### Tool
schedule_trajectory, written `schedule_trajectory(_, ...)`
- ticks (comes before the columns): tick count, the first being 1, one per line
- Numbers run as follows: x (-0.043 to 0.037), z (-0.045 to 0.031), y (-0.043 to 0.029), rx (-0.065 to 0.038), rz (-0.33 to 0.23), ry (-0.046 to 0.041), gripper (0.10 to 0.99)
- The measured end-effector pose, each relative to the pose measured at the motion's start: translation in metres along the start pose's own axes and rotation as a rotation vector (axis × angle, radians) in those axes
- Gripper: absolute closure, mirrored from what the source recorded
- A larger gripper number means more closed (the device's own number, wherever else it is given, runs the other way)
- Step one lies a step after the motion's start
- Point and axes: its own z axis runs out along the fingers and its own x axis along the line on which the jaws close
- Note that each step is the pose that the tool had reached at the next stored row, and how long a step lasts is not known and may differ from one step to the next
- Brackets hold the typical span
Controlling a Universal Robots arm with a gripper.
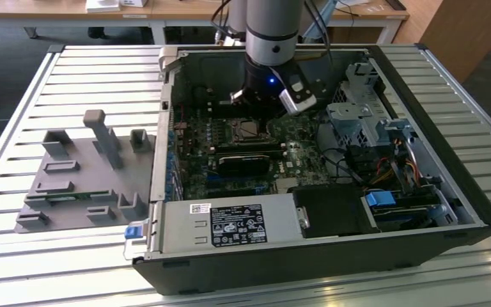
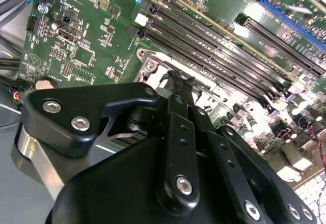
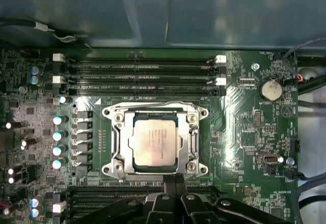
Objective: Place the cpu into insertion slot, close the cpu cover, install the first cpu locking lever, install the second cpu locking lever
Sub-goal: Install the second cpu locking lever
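Note:
The cpu [image 3: 153,141] is a square chip with a dull silver top, lying flat in the insertion slot [image 3: 194,169] on the green motherboard. The cpu cover [image 3: 120,142], a silvery frame, lies down around the chip, whose top shows through the window. Thin lever rods run along the frame's edges; I cannot tell whether they are latched. My gripper [image 3: 174,177] hangs just off one edge of the socket with its black fingers pressed together and nothing between them. In the second wrist view the gripper [image 2: 177,76] ends close above the socket's metal frame. From outside, the gripper [image 1: 261,105] hovers over the insertion slot [image 1: 247,131].
Long black memory slots [image 3: 142,71] run beside the socket, with a row of capacitors [image 3: 58,135] and a coin battery [image 3: 270,89] nearby. Inside the case are a black block [image 1: 245,163], the grey power supply [image 1: 228,224] and a drive cage [image 1: 357,115]. A grey fixture plate [image 1: 84,179] lies at the exterior view's left.

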Motion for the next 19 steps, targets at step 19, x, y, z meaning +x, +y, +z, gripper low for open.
schedule_trajectory(19,0.0057,0.0006,-0.0097,-0.020,0.000,0.0004,0.980)
